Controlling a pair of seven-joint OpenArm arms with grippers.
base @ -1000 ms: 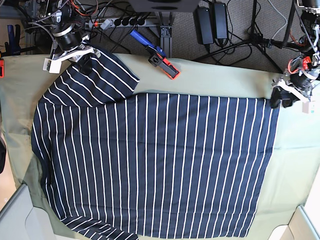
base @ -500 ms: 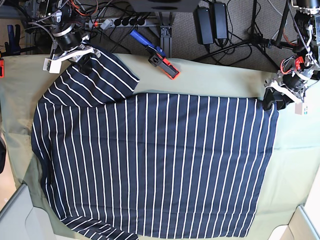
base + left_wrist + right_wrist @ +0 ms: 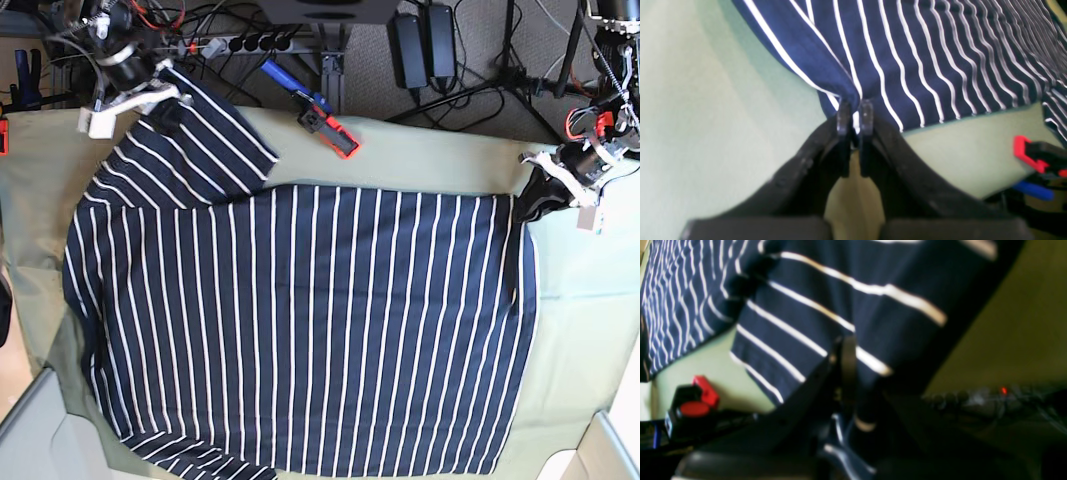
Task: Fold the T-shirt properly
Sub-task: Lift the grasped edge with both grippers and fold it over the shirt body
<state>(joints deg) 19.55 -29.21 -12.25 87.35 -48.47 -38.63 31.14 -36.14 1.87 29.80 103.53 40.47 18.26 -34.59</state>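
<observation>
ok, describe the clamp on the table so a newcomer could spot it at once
Start from the pale green cloth covering the table, along its far edge above the striped T-shirt. The clamp lies there beside the raised sleeve: the only hard tool, blue handle, black body, red-orange jaw.

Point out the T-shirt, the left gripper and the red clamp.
T-shirt (image 3: 300,330), base view, middle of the body.
Left gripper (image 3: 853,111), left wrist view, between its fingers.
Red clamp (image 3: 335,135), base view, its red-black head.

No text, label, brand, number or sign can be read in any of the views.
</observation>
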